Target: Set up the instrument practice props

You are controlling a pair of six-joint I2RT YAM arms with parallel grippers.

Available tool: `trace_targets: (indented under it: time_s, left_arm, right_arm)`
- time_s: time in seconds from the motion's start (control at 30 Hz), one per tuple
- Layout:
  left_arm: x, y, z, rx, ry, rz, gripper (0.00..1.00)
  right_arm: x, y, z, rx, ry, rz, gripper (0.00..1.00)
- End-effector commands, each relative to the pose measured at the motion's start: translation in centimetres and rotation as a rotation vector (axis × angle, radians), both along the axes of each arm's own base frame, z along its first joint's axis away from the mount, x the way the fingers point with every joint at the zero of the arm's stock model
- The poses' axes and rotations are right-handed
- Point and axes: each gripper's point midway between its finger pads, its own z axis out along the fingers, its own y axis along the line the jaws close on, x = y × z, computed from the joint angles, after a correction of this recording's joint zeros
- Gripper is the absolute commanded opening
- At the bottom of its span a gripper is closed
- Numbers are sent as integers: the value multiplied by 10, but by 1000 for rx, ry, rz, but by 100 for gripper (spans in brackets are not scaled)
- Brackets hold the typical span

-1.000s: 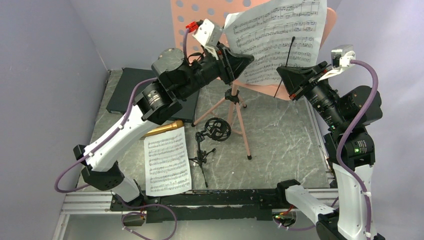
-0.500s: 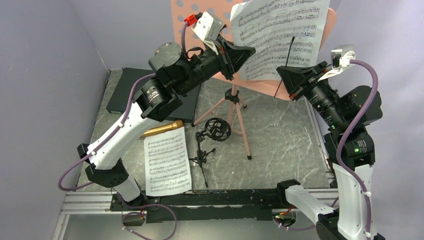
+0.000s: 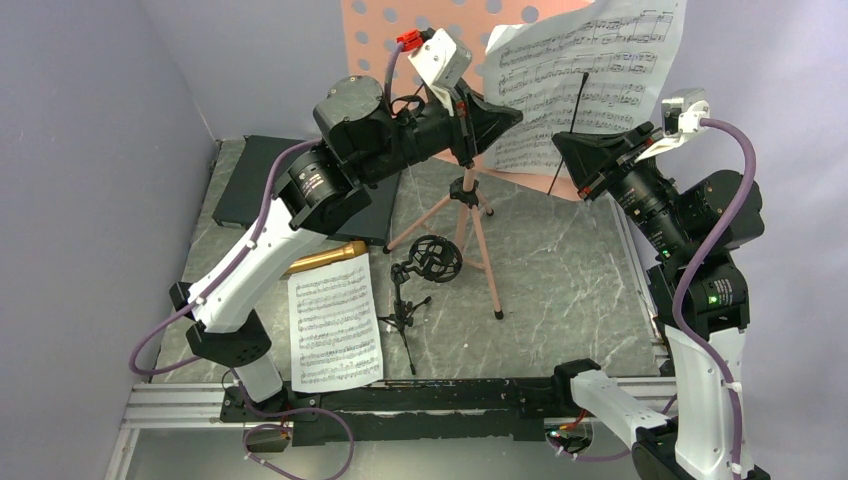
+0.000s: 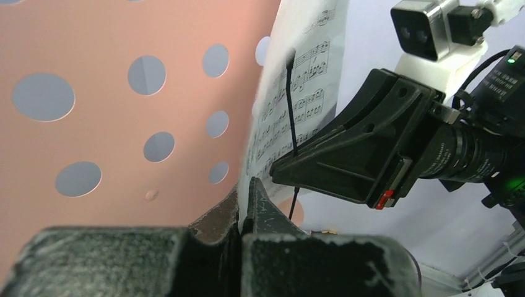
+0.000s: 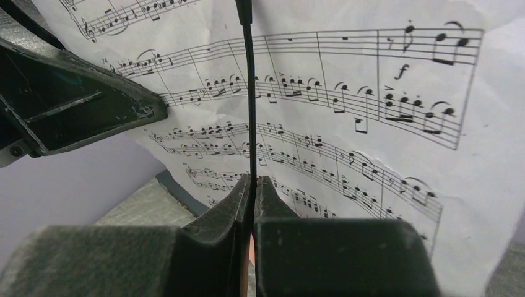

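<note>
The pink-copper perforated music stand (image 3: 385, 35) stands on its tripod (image 3: 470, 215) at the back. My left gripper (image 3: 515, 115) is shut on the lower left edge of a white sheet-music page (image 3: 590, 70) and holds it against the stand's right half. In the left wrist view the page (image 4: 303, 74) runs up from the shut jaws, beside the stand's plate (image 4: 124, 124). My right gripper (image 3: 562, 145) is shut on the stand's thin black wire arm (image 5: 249, 93), which crosses the page (image 5: 347, 124). The second page (image 3: 335, 320), gold microphone (image 3: 325, 258) and black mic stand (image 3: 425, 265) are on the table.
A flat black rectangular box (image 3: 255, 175) lies at the back left, partly under my left arm. Purple walls close in the left and back sides. A metal rail (image 3: 400, 395) runs along the near edge.
My left gripper has carried the sheet-music page to the right and slightly up across the stand. The right arm has not moved.
</note>
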Motion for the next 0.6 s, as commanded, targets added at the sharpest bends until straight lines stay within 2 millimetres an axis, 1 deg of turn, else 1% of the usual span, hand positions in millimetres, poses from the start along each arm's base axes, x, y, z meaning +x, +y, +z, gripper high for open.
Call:
trace_targets:
  time_s: [0.0,0.13,0.2,0.23,0.27,0.37,0.43,0.47,0.5,0.57]
  left_arm:
    - [-9,6,12,-9,-48,-10,4]
    - [-8,8,13,-16,-54,-3,17]
    - [-7,9,14,-23,-56,3,30]
    - [-6,10,14,-23,-56,9,35]
    - [-5,10,14,-22,-54,15,38]
    - [-2,15,12,-24,-50,48,45]
    - [2,21,10,-30,-44,79,45]
    - [2,23,9,-35,-42,91,43]
    - [4,25,8,-38,-39,103,41]
    - [6,28,6,-43,-34,122,32]
  right_arm:
    - [-3,6,4,8,-14,40,0]
    - [-1,6,2,10,-8,38,0]
    - [-1,6,2,9,-7,37,0]
    - [-1,6,1,9,-6,36,0]
    - [0,6,1,9,-6,36,0]
    - [-1,6,0,11,-3,37,0]
    - [-1,7,1,12,-4,39,0]
    - [-1,7,1,12,-4,41,0]
    - [-1,7,1,11,-4,42,0]
    - [0,8,0,13,-2,45,0]
